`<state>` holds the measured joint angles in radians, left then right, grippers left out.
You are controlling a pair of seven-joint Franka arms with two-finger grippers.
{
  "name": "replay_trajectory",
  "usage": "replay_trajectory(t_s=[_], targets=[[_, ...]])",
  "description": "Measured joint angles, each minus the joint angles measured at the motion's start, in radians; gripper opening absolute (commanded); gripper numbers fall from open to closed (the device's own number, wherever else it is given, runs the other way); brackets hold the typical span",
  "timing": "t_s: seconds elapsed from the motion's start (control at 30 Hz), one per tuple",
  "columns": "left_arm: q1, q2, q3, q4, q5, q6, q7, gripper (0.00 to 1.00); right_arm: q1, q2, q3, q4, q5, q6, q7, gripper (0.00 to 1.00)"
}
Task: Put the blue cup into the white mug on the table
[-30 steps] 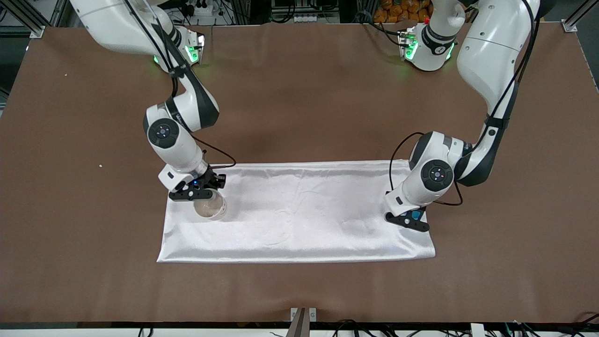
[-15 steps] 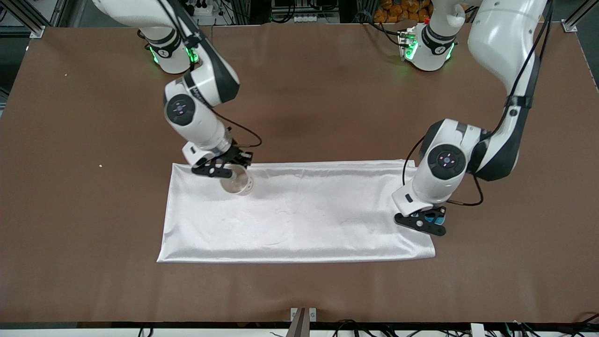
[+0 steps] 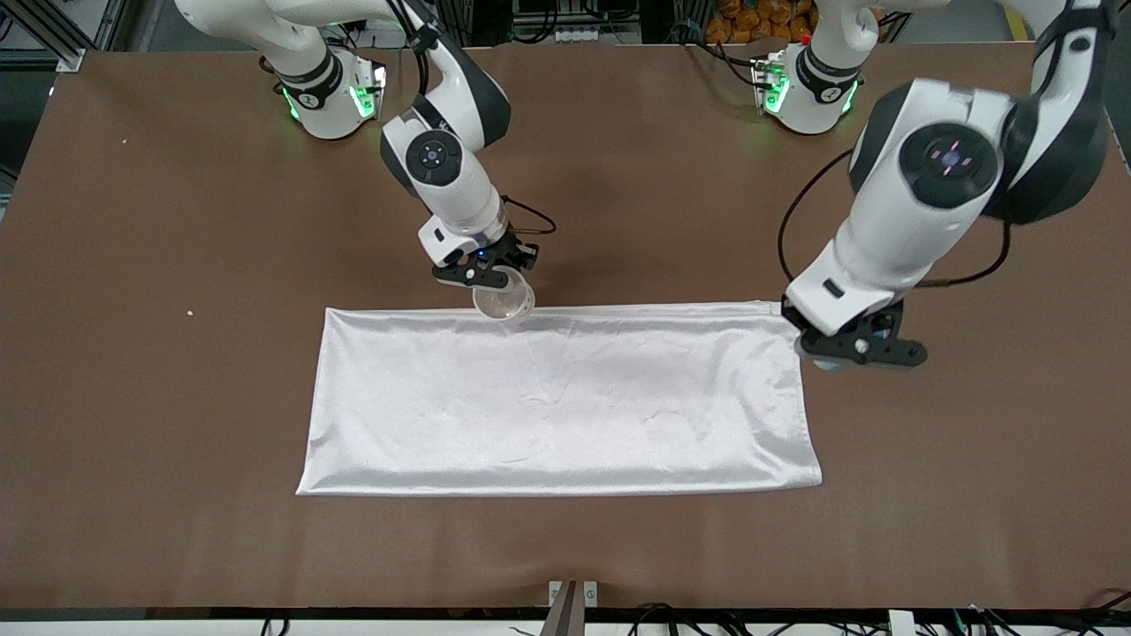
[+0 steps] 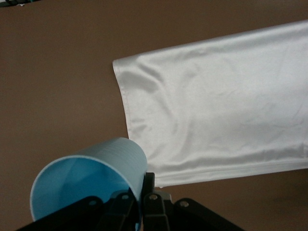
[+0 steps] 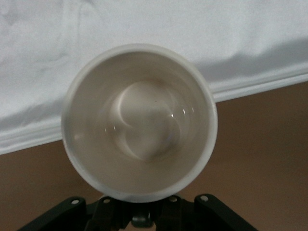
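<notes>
My right gripper (image 3: 482,269) is shut on the white mug (image 3: 504,301) and holds it in the air over the cloth's edge farthest from the front camera. In the right wrist view the mug (image 5: 139,120) shows its empty cream inside, mouth up, with my gripper (image 5: 139,211) at its side. My left gripper (image 3: 853,346) is shut on the blue cup (image 4: 91,178), pinching its wall at the rim (image 4: 142,192), tilted, in the air over the brown table (image 3: 177,397) just off the cloth's end. In the front view only a sliver of the cup (image 3: 817,362) shows.
A white rectangular cloth (image 3: 565,397) lies flat mid-table. Two small crumbs (image 3: 190,312) lie on the table toward the right arm's end. The arm bases (image 3: 808,88) stand along the table's farthest edge.
Both grippers rose from the cloth. The right one carried the mug toward the table's middle, over the cloth's farther edge. The left one lifted the blue cup off the cloth's end.
</notes>
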<state>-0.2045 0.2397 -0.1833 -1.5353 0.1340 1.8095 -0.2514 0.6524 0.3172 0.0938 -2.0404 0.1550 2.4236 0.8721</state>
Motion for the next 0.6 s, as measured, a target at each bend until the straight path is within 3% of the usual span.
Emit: replay_trajectory(t_s=[0.27,0.6], targets=[[0.004,-0.106,0.000,-0.037,-0.052,-0.053,-0.015,0.00,0.081,0.002,0.000,-0.026,-0.037,0.017,0.163,0.00],[0.005,-0.223,0.000,-0.129,-0.060,-0.055,-0.051,0.00,0.166,0.019,0.001,-0.036,-0.194,0.043,0.463,0.00]])
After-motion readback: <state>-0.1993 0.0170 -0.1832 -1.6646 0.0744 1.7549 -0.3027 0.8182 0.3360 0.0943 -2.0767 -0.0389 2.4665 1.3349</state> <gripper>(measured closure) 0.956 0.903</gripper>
